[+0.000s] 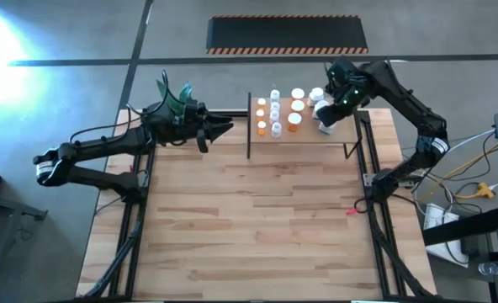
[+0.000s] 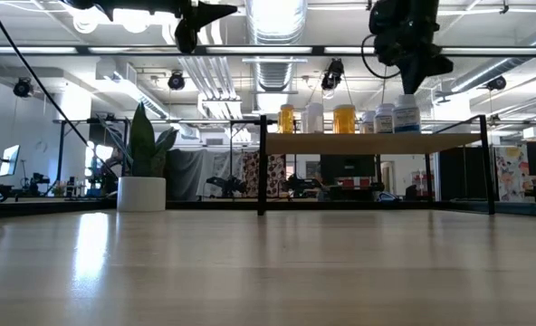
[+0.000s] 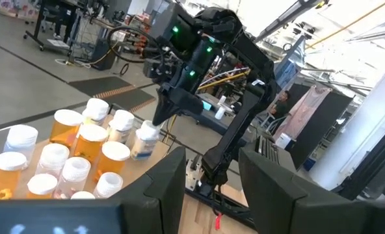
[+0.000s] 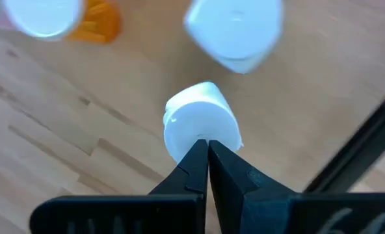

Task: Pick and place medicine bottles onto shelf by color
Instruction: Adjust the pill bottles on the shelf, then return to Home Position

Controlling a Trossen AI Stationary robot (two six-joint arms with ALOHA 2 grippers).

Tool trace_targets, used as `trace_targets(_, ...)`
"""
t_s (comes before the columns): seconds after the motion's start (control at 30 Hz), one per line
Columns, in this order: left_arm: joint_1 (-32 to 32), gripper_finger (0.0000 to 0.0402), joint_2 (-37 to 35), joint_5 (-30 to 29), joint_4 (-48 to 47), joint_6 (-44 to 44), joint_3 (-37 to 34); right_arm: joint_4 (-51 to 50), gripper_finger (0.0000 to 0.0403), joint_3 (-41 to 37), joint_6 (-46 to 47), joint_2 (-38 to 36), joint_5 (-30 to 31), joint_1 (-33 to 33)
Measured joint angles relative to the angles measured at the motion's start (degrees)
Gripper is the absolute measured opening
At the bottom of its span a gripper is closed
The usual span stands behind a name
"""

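About a dozen medicine bottles (image 1: 276,111), orange and white with white caps, are standing on the shelf (image 1: 304,136) at the bench's far edge; you are getting no legible label text on any. Your right gripper (image 1: 325,117) is hovering fully closed, empty, over a white bottle (image 4: 199,127) at the shelf's right end. Your left gripper (image 1: 219,130) is waiting partly open, empty, beside the shelf's left edge.

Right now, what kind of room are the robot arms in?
Probably a big workshop or robot lab. Bare silver ducts and pipes run across the open ceiling, more equipment stands on the concrete floor behind, and a striped safety mat lies beyond the wooden table.
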Motion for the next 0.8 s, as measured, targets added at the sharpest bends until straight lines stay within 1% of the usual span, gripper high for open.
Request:
trace_targets(0.17, 0.0, 0.0127, 0.0, 0.0, 0.1, 0.0, -0.1, 0.7, 0.0009, 0.8, -2.7, 0.1, -0.1, 2.4)
trace_targets(0.3, 0.0, 0.0127, 0.0, 0.0, 0.3, 0.0, 0.0, 1.4, 0.0009, 0.8, -3.0, 0.9, 0.9, 2.5)
trace_targets(0.37, 0.0, 0.0127, 0.0, 0.0, 0.2, 0.0, -0.1, 1.5, 0.0009, 0.8, -3.4, 0.9, 2.3, 2.5)
trace_targets(0.5, 0.0, 0.0127, 0.0, 0.0, 0.3, 0.0, 0.1, 1.5, 0.0009, 2.4, -3.5, 0.1, 1.8, 2.5)
trace_targets(0.7, 0.0, 0.0127, -0.1, 0.0, 0.4, 0.0, 0.3, 1.9, 0.0009, 8.5, -5.3, -5.3, 1.3, 3.0)
trace_targets(0.77, 0.0, 0.0127, -0.1, 0.0, 1.0, -0.1, 0.3, 4.0, 0.0009, 8.4, -7.4, -8.8, -1.8, 3.1)
trace_targets(0.8, 0.0, 0.0127, -0.1, 0.0, 1.5, -0.1, 0.3, 6.2, 0.0009, 7.3, -9.1, -11.5, -5.0, 3.0)
